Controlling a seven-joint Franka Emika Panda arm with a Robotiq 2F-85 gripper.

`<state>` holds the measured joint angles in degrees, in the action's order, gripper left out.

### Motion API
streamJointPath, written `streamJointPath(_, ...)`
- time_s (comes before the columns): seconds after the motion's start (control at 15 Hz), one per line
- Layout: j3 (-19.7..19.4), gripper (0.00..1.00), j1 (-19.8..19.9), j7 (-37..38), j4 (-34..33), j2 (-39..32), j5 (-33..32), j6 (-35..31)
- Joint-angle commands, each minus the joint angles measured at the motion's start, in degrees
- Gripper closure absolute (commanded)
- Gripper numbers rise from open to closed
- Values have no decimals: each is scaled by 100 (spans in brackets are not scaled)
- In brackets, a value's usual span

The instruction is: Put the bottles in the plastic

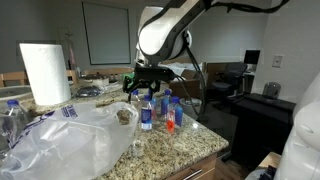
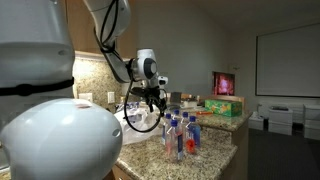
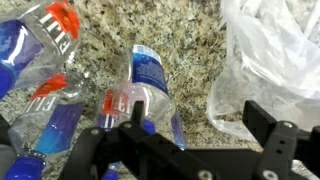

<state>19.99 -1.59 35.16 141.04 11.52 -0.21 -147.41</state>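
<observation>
The arm is working at the reach-and-pick step of the task. The gripper is hovering just above the cluster of bottles, which are standing together on the granite counter just beside the plastic bag, off the bag's open, crumpled edge. In the wrist view the jaws are standing spread apart with nothing between them, so the gripper is carrying nothing. A blue-labelled bottle is showing almost directly beneath it, and the bag is lying close on one side of that bottle, with other bottles crowding it on the side away from the bag. In an exterior view the gripper is hanging between the bag and the bottles, slightly nearer the bag. Whether any bottle is already lying inside the bag cannot be told through the wrinkled film, so most of the job seems to be ahead. The next move is probably calling for a sideways shift away from the bag, then a descent over a bottle, centring the jaws on its neck or upper body. The closing fingers should avoid nudging its close neighbours, then lift the bottle clear and carry it across to the bag's mouth.
</observation>
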Motion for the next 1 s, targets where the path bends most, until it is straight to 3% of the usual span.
streamJointPath(0.0, -205, 0, -177, -1, -23, -48, -49, 32)
streamJointPath(0.27, -532, 0, -233, -245, -85, 14, 165, 346)
streamJointPath(0.53, -870, 0, -233, -535, -451, 1, 211, 1337)
streamJointPath(0.93, -1201, 0, -343, -1889, -1146, -519, 801, 1440)
